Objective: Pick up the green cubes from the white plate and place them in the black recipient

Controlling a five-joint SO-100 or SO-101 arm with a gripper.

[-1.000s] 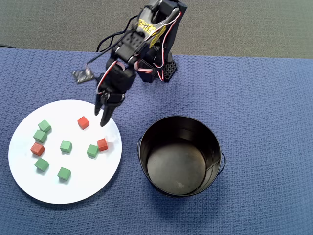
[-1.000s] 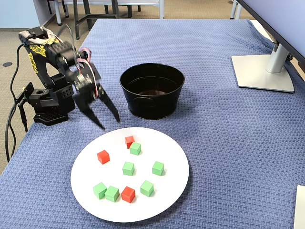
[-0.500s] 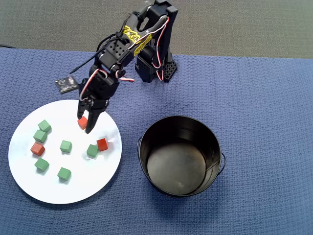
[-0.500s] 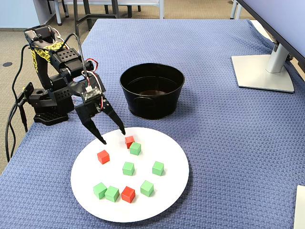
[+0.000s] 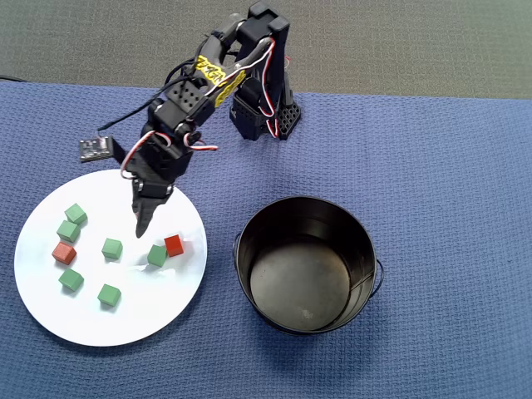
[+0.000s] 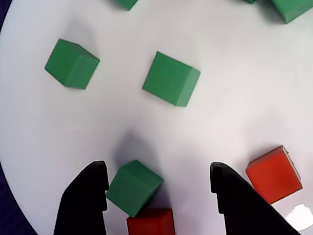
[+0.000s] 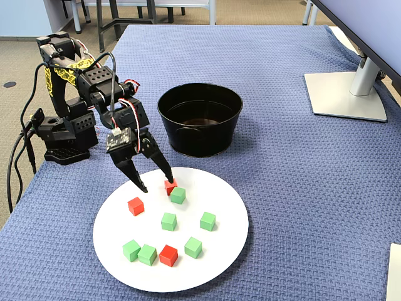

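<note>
While nothing has yet gone into the round black metal bucket (image 5: 308, 264), the overhead view shows it empty and off to one side of the two-finger gripper (image 5: 143, 223), which hangs over the large flat white plate (image 5: 50, 312) with its tips pointing down among the cubes; six small matte green cubes (image 5: 111, 248) lie on the plate, and only two red-orange cubes (image 5: 173, 244) show, a third perhaps hidden under the arm; in the wrist view the two black fingers (image 6: 83, 198) stand wide apart and hold nothing, one green cube lying just inside one finger with a red-orange cube touching it toward the camera, another red-orange cube just outside the other finger, and more green cubes farther ahead; in the fixed view the gripper (image 7: 154, 183) spreads low over the plate's far rim, the bucket (image 7: 200, 119) well behind it; by my reckoning every green cube is left to move.
</note>
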